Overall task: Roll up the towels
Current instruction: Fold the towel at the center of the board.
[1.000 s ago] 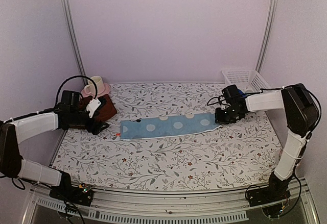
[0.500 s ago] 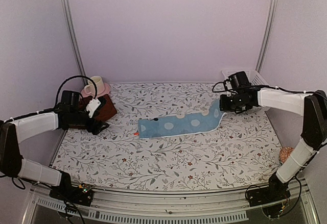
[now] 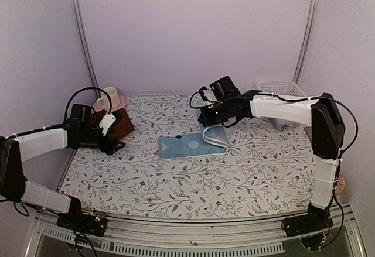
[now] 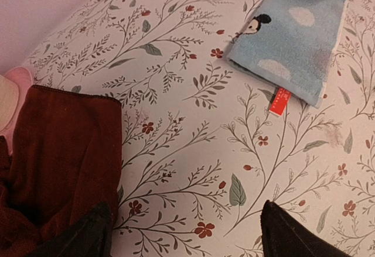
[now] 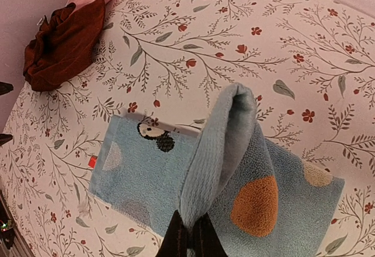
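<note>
The light-blue towel (image 3: pixel 190 146) lies mid-table with its right end lifted and folded back to the left. My right gripper (image 3: pixel 212 123) is shut on that lifted end, which shows as a hanging fold in the right wrist view (image 5: pixel 220 151). The towel's left end with a red tag shows in the left wrist view (image 4: pixel 293 40). The dark maroon towel (image 3: pixel 117 125) lies bunched at the far left, also in the left wrist view (image 4: pixel 53 163) and the right wrist view (image 5: pixel 64 43). My left gripper (image 3: pixel 114 146) is open and empty, its left fingertip beside the maroon towel's edge.
A cream cup on a pink saucer (image 3: pixel 109 100) stands behind the maroon towel. A white plastic basket (image 3: pixel 281 90) sits at the back right corner. The white floral table covering (image 3: pixel 193 181) spans the table.
My right gripper has carried the light-blue towel's right end up and leftward, folding the towel over itself. The left arm has not moved.
</note>
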{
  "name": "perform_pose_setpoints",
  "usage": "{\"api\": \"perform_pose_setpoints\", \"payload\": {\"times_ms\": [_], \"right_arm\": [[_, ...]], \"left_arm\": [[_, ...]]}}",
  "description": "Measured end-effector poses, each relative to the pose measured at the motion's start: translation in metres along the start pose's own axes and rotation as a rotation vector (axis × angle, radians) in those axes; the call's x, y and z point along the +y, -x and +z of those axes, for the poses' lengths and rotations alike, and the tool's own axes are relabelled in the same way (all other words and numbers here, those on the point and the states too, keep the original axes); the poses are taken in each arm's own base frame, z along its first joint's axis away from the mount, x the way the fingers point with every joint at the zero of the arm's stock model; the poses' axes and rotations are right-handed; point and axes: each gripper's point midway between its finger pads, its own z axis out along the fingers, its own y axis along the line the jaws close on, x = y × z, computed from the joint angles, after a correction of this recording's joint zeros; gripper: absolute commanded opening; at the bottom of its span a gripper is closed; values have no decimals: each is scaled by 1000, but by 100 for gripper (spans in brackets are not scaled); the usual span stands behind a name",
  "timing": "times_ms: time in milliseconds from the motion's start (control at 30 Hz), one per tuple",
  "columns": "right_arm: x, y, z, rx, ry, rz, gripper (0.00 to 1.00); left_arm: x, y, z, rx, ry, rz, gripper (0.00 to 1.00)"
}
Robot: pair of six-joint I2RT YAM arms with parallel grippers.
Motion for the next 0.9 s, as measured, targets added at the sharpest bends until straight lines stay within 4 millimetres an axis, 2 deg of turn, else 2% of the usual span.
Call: {"api": "perform_pose_setpoints", "payload": {"times_ms": [133,300,533,700,900], "right_arm": [[24,-4,19,22,37,-29,3],[43,-9,27,40,70,-56,3],[49,-18,45,64,74,-68,4],[49,-33,62,104,79,-74,4],[55,-38,63,115,98,-86,4]], "left_arm": [[0,-1,1,2,-3,-2,89],[0,-1,1,0,-5,-2,89],[0,-1,0,-1,-4,-4,89],[0,-1,1,0,-6,-4,89],[-1,-4,3,10,-13,-10,89]]}}
